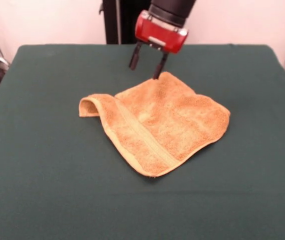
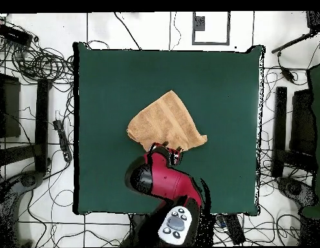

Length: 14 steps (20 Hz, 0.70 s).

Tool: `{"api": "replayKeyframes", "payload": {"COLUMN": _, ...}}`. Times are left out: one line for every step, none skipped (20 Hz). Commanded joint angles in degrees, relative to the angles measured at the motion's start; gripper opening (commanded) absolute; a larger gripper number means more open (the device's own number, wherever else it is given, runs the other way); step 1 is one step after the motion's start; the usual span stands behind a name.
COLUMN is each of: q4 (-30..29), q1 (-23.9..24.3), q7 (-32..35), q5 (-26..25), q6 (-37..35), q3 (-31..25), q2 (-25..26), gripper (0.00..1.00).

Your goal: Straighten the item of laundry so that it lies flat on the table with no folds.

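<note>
Left of frame in the front view: bare green surface (image 1: 37, 165), wide and open. Then the towel (image 1: 157, 125), near the middle of the surface, lying as a diamond. Its left corner (image 1: 89, 106) is curled up and rolled over on itself; a band (image 1: 142, 135) runs diagonally from there toward the near corner. Rest of the cloth looks mostly flat, slightly rumpled toward the right corner.

End effector (image 1: 147, 63) hangs above the towel's far corner, fingers spread, nothing between them. One fingertip (image 1: 157, 75) is just at the far edge of the cloth; cannot tell if it touches. Overhead view agrees: end effector (image 2: 168, 150) at the towel's (image 2: 165, 121) edge nearest the robot.

Judgement: the step in hand is a first grasp, not yet closed. The fold to remove is at the left corner, so a pinch there, low and on the top layer only, then a pull outward to the left would open it best. Pinching the far corner instead risks dragging the whole towel.

Room: plenty on every side; towel well clear of all surface edges. Right of the towel, open green again.
</note>
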State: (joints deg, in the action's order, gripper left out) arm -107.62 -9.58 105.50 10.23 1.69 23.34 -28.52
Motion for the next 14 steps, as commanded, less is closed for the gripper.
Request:
{"api": "replayKeyframes", "payload": {"q4": -2.02, "q1": -1.48, "q7": 10.94, "q5": -1.62, "q6": 8.04, "q3": -5.9, "q2": 8.77, "gripper": 1.0}}
{"api": "replayKeyframes", "payload": {"q4": -1.44, "q1": -1.16, "q7": 11.27, "q5": -1.45, "q6": 9.3, "q3": -6.22, "q2": 9.92, "gripper": 1.0}}
{"api": "replayKeyframes", "payload": {"q4": -1.16, "q1": -0.81, "q7": 11.46, "q5": -1.4, "q6": 10.25, "q3": -6.71, "q2": 10.61, "gripper": 1.0}}
{"api": "replayKeyframes", "payload": {"q4": -0.81, "q1": -0.71, "q7": 11.55, "q5": -1.16, "q6": 10.89, "q3": -6.79, "q2": 11.24, "gripper": 1.0}}
{"api": "replayKeyframes", "payload": {"q4": -0.66, "q1": -1.38, "q7": 11.78, "q5": -0.62, "q6": 11.79, "q3": -6.21, "q2": 11.65, "gripper": 1.0}}
{"api": "replayKeyframes", "payload": {"q4": -0.56, "q1": -2.06, "q7": 11.78, "q5": -0.08, "q6": 12.11, "q3": -5.62, "q2": 11.83, "gripper": 1.0}}
{"api": "replayKeyframes", "payload": {"q4": -0.46, "q1": -3.11, "q7": 11.97, "q5": 0.81, "q6": 12.79, "q3": -4.63, "q2": 12.24, "gripper": 1.0}}
{"api": "replayKeyframes", "payload": {"q4": -0.56, "q1": -3.49, "q7": 12.14, "q5": 1.35, "q6": 13.03, "q3": -4.43, "q2": 12.37, "gripper": 1.0}}
{"api": "replayKeyframes", "payload": {"q4": -0.57, "q1": -3.49, "q7": 12.25, "q5": 1.7, "q6": 13.23, "q3": -4.53, "q2": 12.56, "gripper": 1.0}}
{"api": "replayKeyframes", "payload": {"q4": -0.35, "q1": -3.2, "q7": 12.17, "q5": 1.7, "q6": 13.5, "q3": -4.75, "q2": 12.84, "gripper": 1.0}}
{"api": "replayKeyframes", "payload": {"q4": -0.14, "q1": -2.91, "q7": 12.08, "q5": 1.69, "q6": 13.77, "q3": -4.96, "q2": 13.11, "gripper": 1.0}}
{"api": "replayKeyframes", "payload": {"q4": 0.06, "q1": -2.04, "q7": 11.99, "q5": 1.21, "q6": 13.87, "q3": -5.85, "q2": 13.35, "gripper": 1.0}}
{"api": "replayKeyframes", "payload": {"q4": 0.54, "q1": -1.39, "q7": 11.75, "q5": 0.8, "q6": 14.2, "q3": -6.44, "q2": 13.69, "gripper": 1.0}}
{"api": "replayKeyframes", "payload": {"q4": 0.96, "q1": -0.29, "q7": 11.4, "q5": -0.04, "q6": 14.28, "q3": -7.57, "q2": 13.94, "gripper": 1.0}}
